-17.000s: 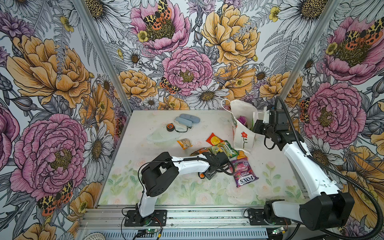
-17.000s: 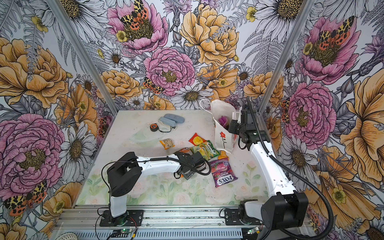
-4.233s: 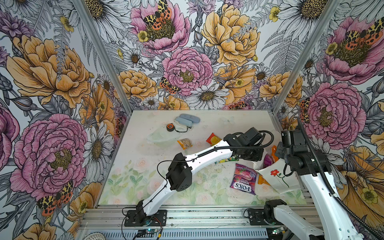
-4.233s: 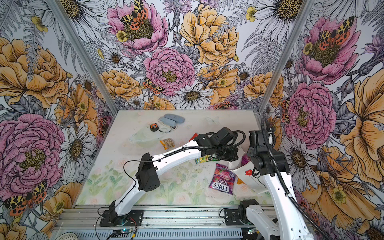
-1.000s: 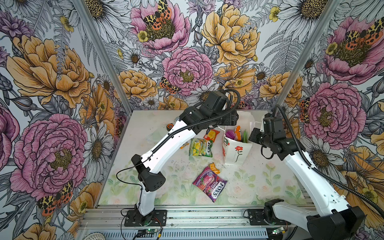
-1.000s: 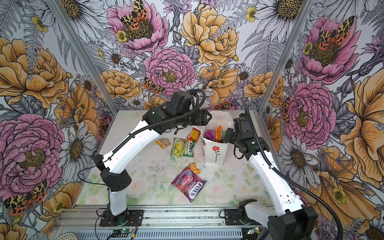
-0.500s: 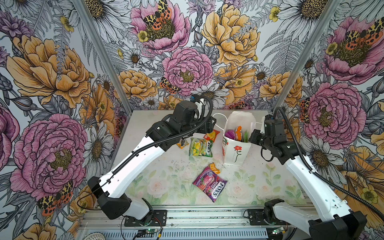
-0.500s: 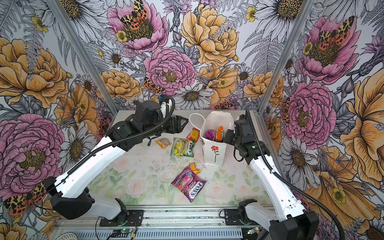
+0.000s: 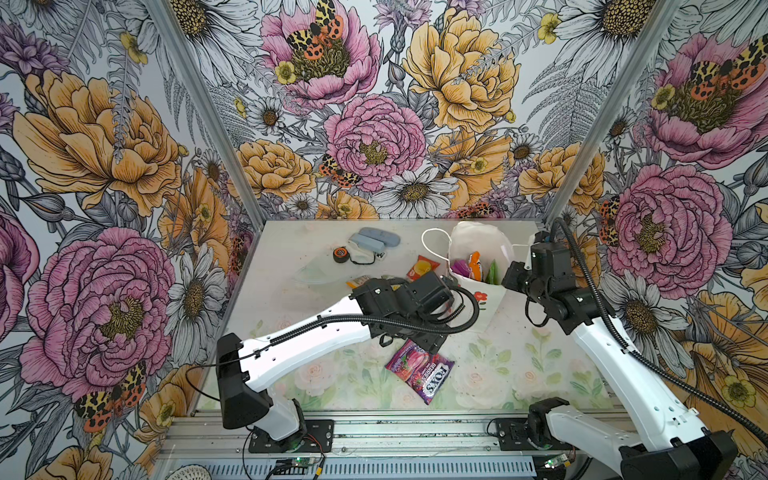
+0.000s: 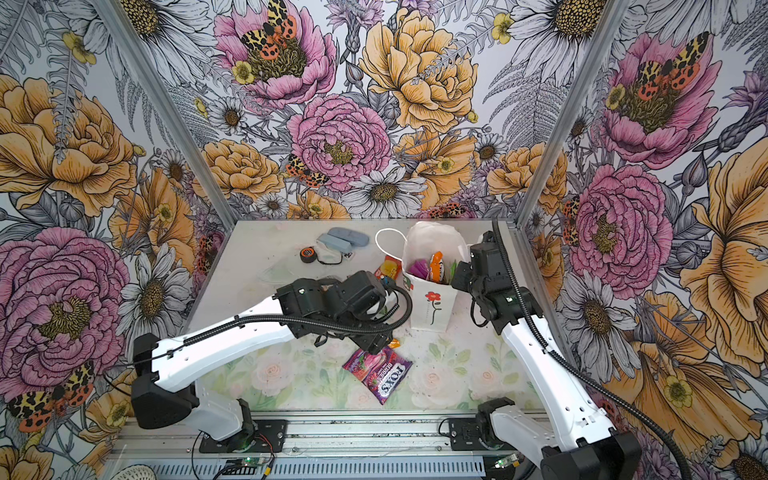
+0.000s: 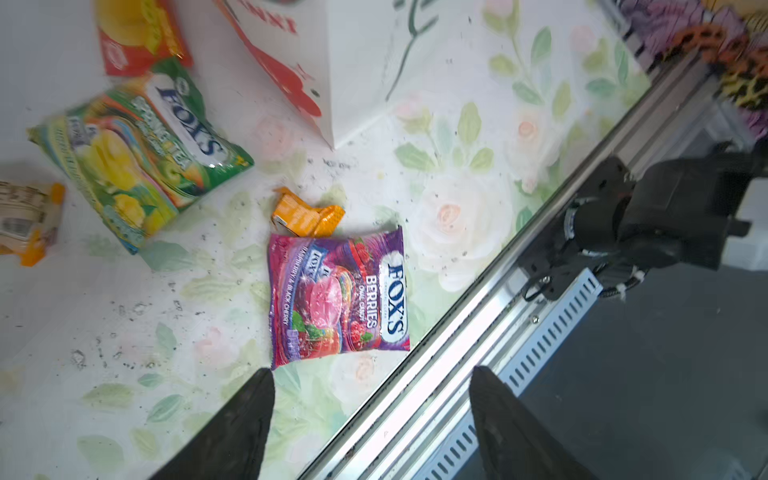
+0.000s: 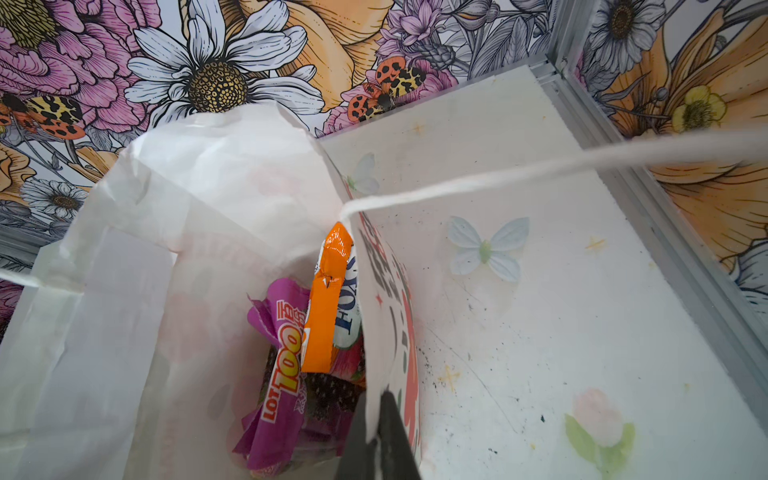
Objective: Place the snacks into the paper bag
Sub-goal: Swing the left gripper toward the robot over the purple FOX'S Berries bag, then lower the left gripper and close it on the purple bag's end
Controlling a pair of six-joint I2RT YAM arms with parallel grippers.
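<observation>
Pinches the tall white paper bag with the red printed flower (image 10: 442,309) by its rim, on the side facing the table's right edge, in the right gripper (image 12: 376,409). Jaws are clenched flat on the paper wall, apparently to steady the bag upright and spread its mouth. Stands toward the table's far right corner.

Inside the bag:
- a crinkly purple packet (image 12: 282,365) reading "LOT 100"
- a glossy orange packet (image 12: 328,299) showing part of "FOX'S"
- a narrow green packet (image 9: 493,272), print hidden

Hangs the left gripper (image 11: 372,370) over the table's front edge, fingers spread wide, nothing between them. Probably lines up on the purple plastic candy packet (image 11: 338,299) lying flat just inside that edge. Reads "FOX'S BERRIES", "OVAL CANDY", and what looks like "RASPBERRY & BLACK CHERRY".

Touching that packet's far seam is a small crumpled orange wrapper (image 11: 307,216), with no legible print.

Not yet bagged, mid-table beside the bag's foot:
- a green-and-yellow packet (image 11: 141,153) marked "FOX'S"
- a red-and-yellow packet (image 11: 137,37), writing too blurred to read

Red lettering on the bag's side panel is unreadable at this angle.
</observation>
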